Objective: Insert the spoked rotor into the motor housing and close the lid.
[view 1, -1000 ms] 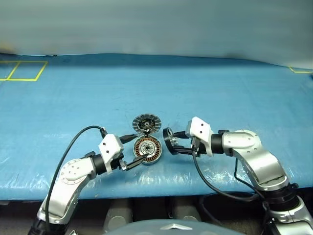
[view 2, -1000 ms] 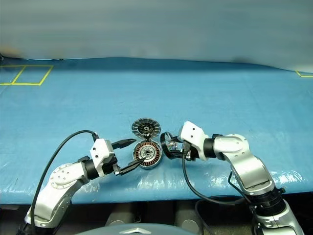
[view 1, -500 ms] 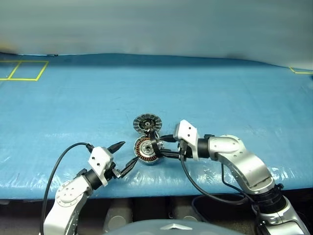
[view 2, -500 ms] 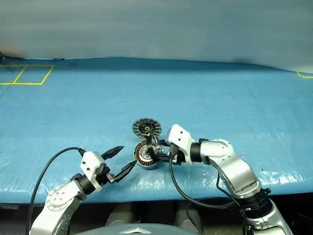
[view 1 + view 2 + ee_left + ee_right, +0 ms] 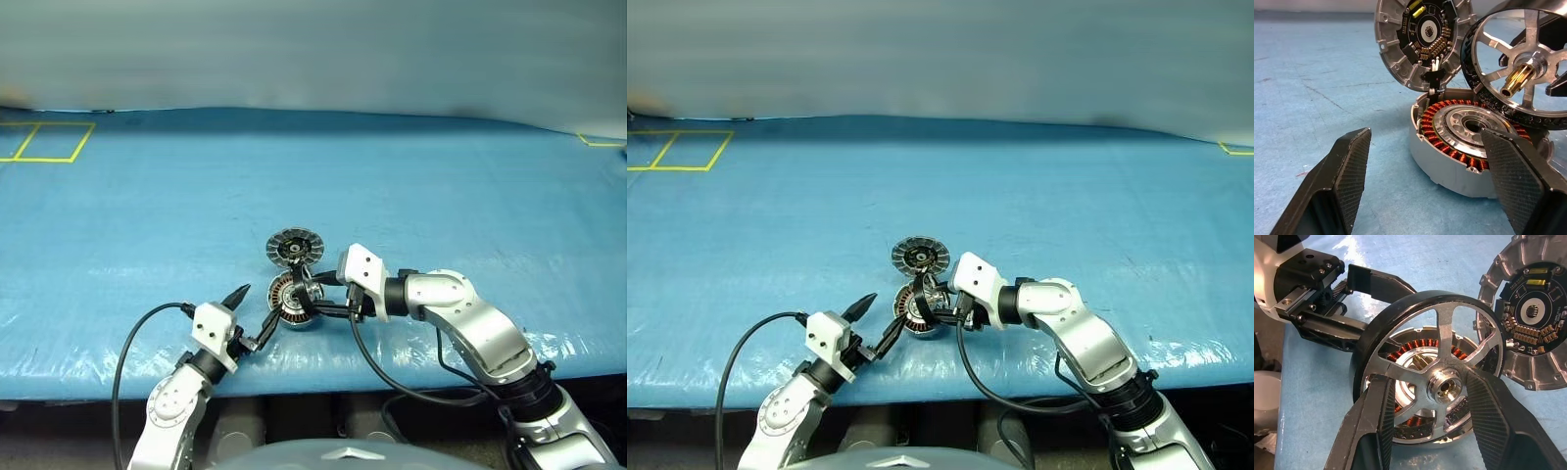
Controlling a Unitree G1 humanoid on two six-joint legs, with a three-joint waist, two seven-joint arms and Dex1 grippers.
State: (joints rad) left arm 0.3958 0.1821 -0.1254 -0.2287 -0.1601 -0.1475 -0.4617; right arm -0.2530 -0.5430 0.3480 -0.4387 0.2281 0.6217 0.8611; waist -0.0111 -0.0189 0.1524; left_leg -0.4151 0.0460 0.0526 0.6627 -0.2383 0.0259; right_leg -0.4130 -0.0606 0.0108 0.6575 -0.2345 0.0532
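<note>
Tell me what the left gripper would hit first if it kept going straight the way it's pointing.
Most likely the motor housing: it sits dead ahead of the open left gripper, framed by its fingers. The rotor held by the right gripper hangs above that line. Depth is hard to judge.

Head pair looks down from afar — wrist cameras sit close, sharing the motor housing (image 5: 1459, 147).

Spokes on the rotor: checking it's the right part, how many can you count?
6 on the spoked rotor in the right wrist view: one up from the hub, two slanting up sideways, three downward, partly behind the claw's fingers.
</note>
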